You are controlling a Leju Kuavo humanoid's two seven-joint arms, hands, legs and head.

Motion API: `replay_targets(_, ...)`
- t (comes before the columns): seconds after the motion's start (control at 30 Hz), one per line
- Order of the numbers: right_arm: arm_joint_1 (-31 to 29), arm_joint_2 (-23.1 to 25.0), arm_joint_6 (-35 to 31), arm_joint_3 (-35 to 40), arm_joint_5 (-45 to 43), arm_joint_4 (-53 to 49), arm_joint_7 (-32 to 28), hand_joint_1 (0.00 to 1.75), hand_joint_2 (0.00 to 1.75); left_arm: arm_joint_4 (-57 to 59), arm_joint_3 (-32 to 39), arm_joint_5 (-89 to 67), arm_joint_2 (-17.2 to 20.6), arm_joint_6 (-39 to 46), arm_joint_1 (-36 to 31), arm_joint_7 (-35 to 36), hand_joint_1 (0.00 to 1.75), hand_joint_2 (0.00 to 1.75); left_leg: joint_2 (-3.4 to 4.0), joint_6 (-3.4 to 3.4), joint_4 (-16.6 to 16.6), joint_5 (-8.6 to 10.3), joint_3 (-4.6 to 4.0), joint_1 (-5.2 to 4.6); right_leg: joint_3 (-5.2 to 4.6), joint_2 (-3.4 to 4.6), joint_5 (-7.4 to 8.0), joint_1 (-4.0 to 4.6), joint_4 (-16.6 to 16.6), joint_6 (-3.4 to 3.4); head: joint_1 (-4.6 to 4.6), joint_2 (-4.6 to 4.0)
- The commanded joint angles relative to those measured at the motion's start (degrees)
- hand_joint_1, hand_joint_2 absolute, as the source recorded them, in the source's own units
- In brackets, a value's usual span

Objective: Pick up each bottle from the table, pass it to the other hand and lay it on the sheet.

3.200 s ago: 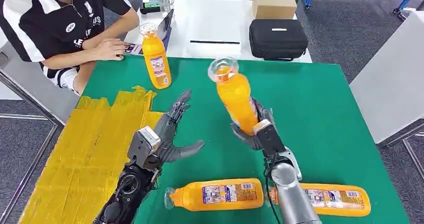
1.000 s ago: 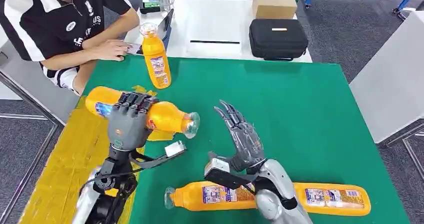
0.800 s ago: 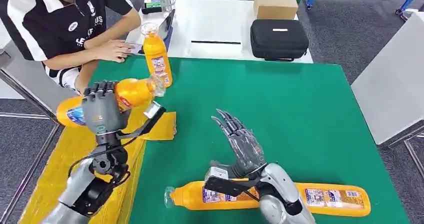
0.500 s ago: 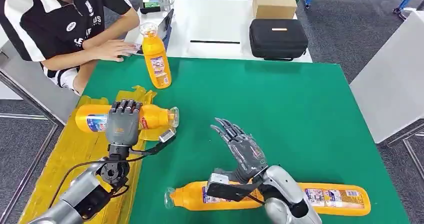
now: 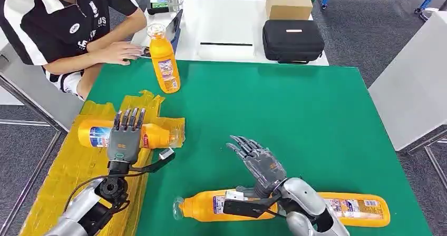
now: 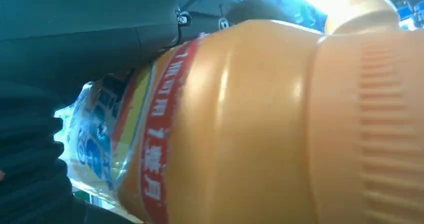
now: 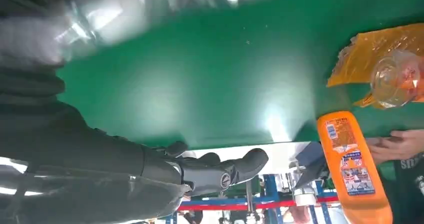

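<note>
Bottle [image 5: 97, 135] now is held level just above the yellow sheet [image 5: 63, 178] — lower than 0.5 s ago. Left hand [image 5: 122, 140] rests over it, fingers straighter; grip uncertain. Right hand [image 5: 262, 164] — spread, holding nothing — has dropped nearer the lying bottle [image 5: 211, 207] on the green surface [image 5: 295, 115].

1. Orange bottles, four: one upright [image 5: 164, 62] at the far edge of the green table [image 5: 316, 120]; one in the left hand just above the yellow sheet [image 5: 68, 178]; two lying at the near edge.
2. Yellow sheet, one.
3. Robot hands, two.
4. Black case [image 5: 293, 40], one.
5. Cardboard box [image 5: 289, 2], one.
6. Person [image 5: 63, 20], one.
</note>
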Motion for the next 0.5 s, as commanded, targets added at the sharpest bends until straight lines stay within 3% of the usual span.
replay_targets(0.03, -0.84, -3.92, 1.32, 3.54, 2.56, 1.84, -0.50, 0.00, 1.75, 0.98, 15.90, -0.10, -6.39, 1.59, 2.60, -4.66, 0.00, 1.75, 0.04, -0.12, -0.05, -0.10, 0.23, 0.05, 0.24, -0.02, -0.08, 0.04, -0.08, -0.02, 0.00, 0.00)
replay_targets(0.17, -0.64, -7.26, 3.78, 6.67, 1.46, -0.17, -6.19, 0.00, 1.75, -1.41, 27.07, -0.10, -10.73, 1.42, 4.72, -13.21, 0.00, 1.75, -0.02, -0.09, 0.00, -0.07, 0.09, 0.03, 0.13, -0.07, -0.06, 0.03, -0.05, -0.01, 0.02, 0.00)
replay_targets(0.2, -0.23, -8.26, 4.39, 7.08, 0.98, -0.98, -7.24, 0.00, 0.00, -1.51, 29.51, -0.10, -11.88, 1.59, 4.92, -15.66, 0.00, 1.75, -0.03, -0.23, 0.08, -0.29, 0.42, 0.12, 0.49, -0.14, -0.26, 0.12, -0.02, -0.04, 0.00, 0.00)
replay_targets(0.23, 0.13, -8.86, 4.65, 7.44, 0.14, -1.75, -8.51, 0.00, 0.00, -2.27, 30.37, -0.10, -12.28, 1.59, 5.39, -16.12, 0.00, 1.75, -0.06, -0.10, 0.00, -0.08, 0.12, 0.02, 0.17, -0.11, -0.09, 0.02, -0.04, -0.01, 0.00, 0.00)
replay_targets(0.5, -2.13, -8.46, 8.65, 8.92, -2.96, -3.87, -10.85, 0.00, 0.00, -3.00, 34.99, 1.67, -15.27, 1.59, 6.25, -21.01, 0.00, 1.75, 0.07, -0.12, 0.00, -0.12, 0.10, 0.00, 0.10, 0.00, -0.05, 0.01, -0.03, -0.03, -0.02, 0.00)
